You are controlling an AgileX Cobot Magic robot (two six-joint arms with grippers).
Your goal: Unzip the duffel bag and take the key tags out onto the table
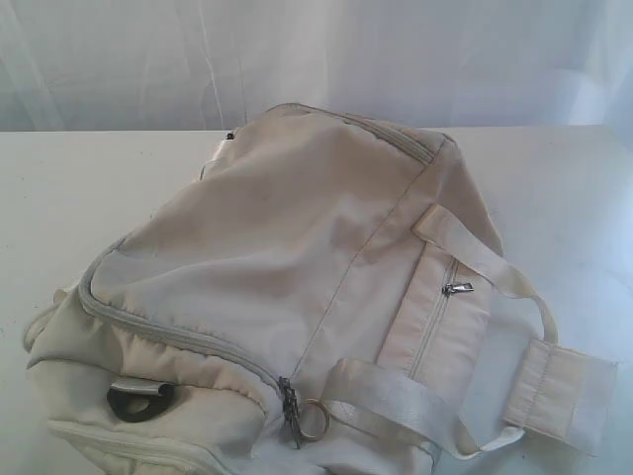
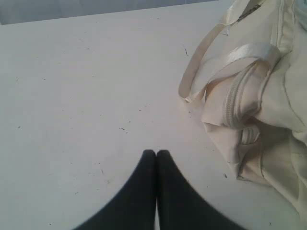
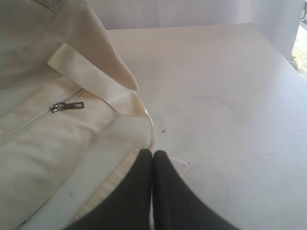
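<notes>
The cream duffel bag [image 1: 297, 287] lies zipped on the white table [image 1: 79, 188], filling most of the exterior view. Its main grey zipper [image 1: 188, 341] ends at a pull with a bare metal ring [image 1: 312, 419] near the front edge. A side-pocket zipper pull [image 1: 457, 289] shows too. The key tags are hidden. Neither arm appears in the exterior view. My left gripper [image 2: 156, 152] is shut over bare table, left of the bag's end [image 2: 254, 105]. My right gripper [image 3: 153, 153] is shut above the bag's handle strap [image 3: 144, 110], holding nothing.
A webbing handle with a padded wrap [image 1: 569, 386] trails off the bag's right side onto the table. A dark buckle [image 1: 134, 398] sits at the bag's front left corner. White curtains [image 1: 316, 49] hang behind the table's far edge.
</notes>
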